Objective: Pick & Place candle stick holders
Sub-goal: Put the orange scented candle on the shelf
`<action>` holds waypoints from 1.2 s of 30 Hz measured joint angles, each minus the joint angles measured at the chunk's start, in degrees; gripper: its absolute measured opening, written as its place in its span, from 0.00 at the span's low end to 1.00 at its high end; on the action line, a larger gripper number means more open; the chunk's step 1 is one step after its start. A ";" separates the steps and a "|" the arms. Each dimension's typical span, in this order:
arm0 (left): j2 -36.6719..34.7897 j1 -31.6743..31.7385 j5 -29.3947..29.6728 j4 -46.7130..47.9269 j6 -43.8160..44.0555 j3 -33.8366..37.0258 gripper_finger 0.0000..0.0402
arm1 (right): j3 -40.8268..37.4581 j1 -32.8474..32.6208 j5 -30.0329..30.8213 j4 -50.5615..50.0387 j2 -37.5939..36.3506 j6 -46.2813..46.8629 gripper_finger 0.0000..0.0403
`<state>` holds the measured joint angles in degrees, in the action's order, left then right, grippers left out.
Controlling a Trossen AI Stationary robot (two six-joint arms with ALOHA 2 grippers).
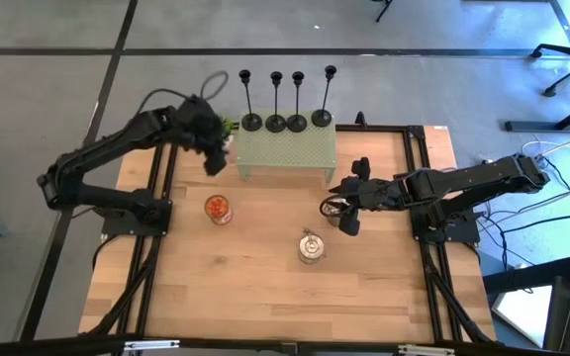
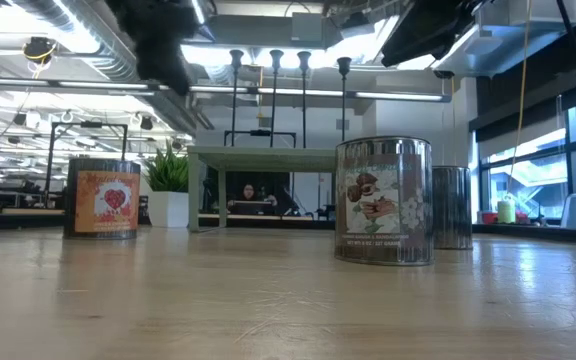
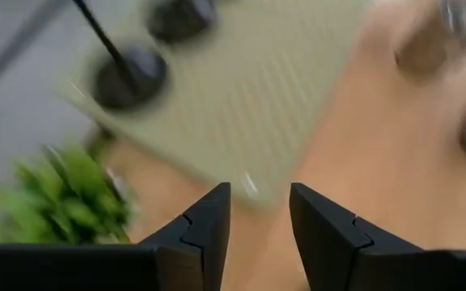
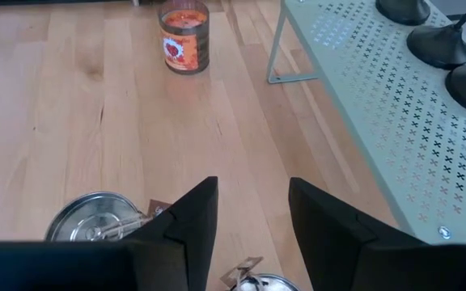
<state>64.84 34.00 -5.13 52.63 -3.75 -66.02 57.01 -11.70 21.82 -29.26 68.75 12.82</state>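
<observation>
Four slim black candle stick holders (image 1: 285, 121) stand upright by their disc bases in a row along the far edge of a pale green perforated shelf (image 1: 287, 150); they also show in the low view (image 2: 288, 90). My left gripper (image 1: 214, 161) hovers open and empty above the table by the shelf's left end, its fingers apart in the left wrist view (image 3: 259, 190). My right gripper (image 1: 342, 198) hovers open and empty right of the shelf's near right corner, above a silver jar; its fingers are apart in the right wrist view (image 4: 253, 184).
An orange jar (image 1: 219, 209) stands on the table near the shelf's left leg. A silver jar (image 1: 311, 247) stands mid-table and another (image 4: 257, 283) below my right gripper. A green potted plant (image 1: 228, 127) sits at the shelf's far left corner.
</observation>
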 joint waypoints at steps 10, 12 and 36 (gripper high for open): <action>0.17 -11.65 0.07 6.15 4.74 9.16 0.31 | 0.00 -0.02 0.02 0.37 0.00 0.00 0.39; 0.15 -13.36 0.26 4.90 6.25 11.67 0.31 | 0.00 0.00 0.02 0.37 0.00 0.00 0.39; 0.20 -18.69 9.11 1.03 21.14 24.11 0.31 | 0.00 -0.02 0.04 1.38 0.02 0.00 0.39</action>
<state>65.04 15.31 3.98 53.66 17.39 -41.91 57.01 -11.72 21.87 -27.88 68.77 12.82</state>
